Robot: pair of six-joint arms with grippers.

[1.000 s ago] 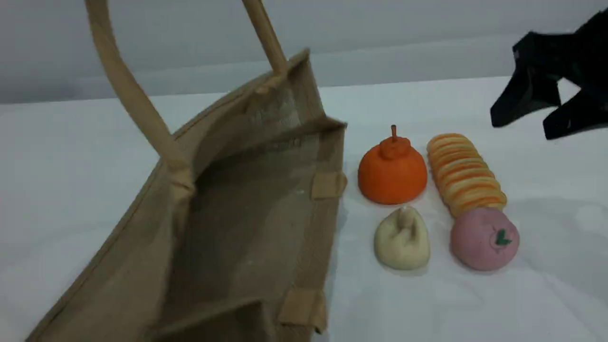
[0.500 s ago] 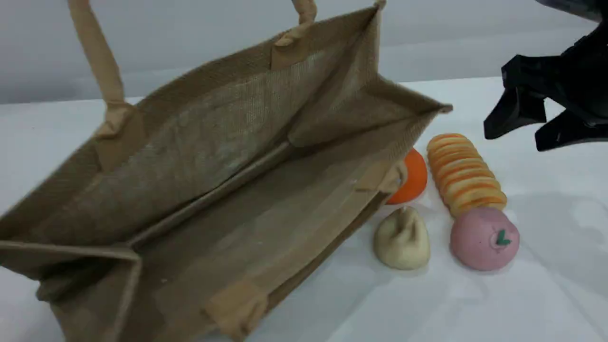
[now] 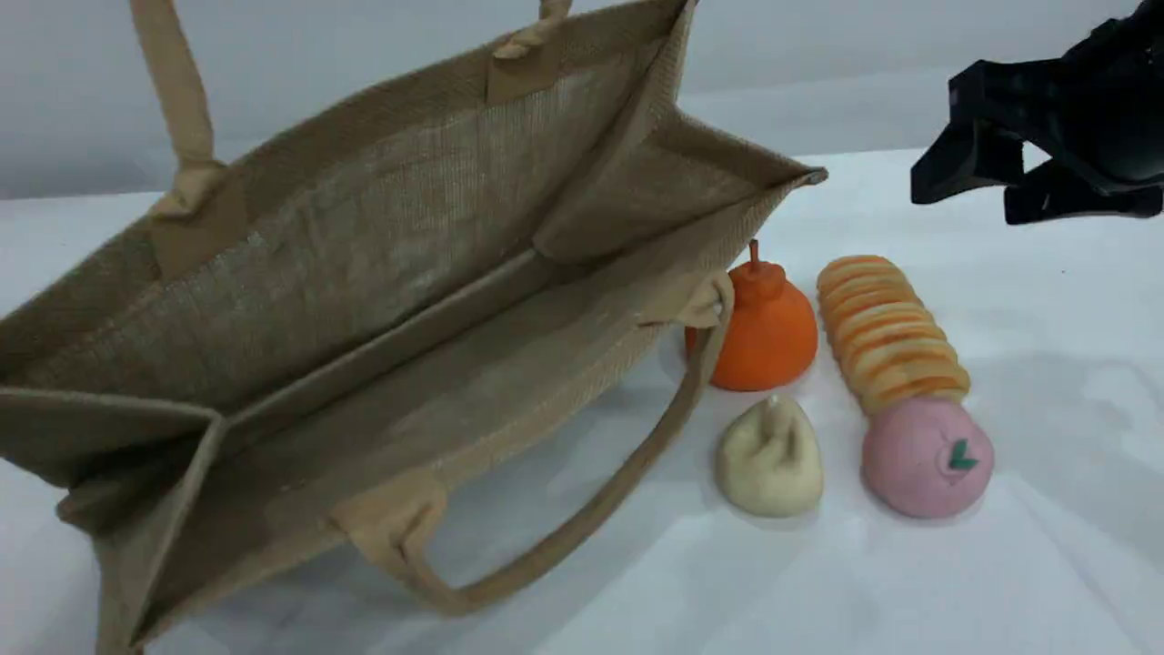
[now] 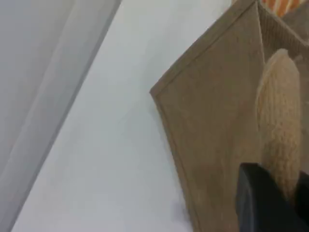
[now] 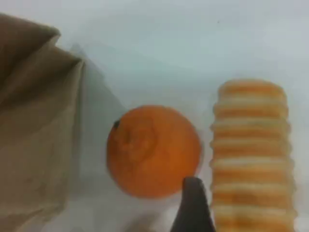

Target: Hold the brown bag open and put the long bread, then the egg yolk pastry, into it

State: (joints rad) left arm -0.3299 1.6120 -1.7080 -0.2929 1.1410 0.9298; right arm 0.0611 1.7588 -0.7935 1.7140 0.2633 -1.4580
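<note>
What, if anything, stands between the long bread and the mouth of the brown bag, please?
The orange stemmed piece sits between the long bread and the brown bag, so the bread likely needs lifting over it. Nothing visible separates the open right gripper from the bread.

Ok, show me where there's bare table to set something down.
Bare table lies on the camera side of the pastry and pink ball, and right of the long bread, below the right gripper. Crowded: the four foods huddle together, the orange piece close to the bag, whose loose handle lies near the pastry.
</note>
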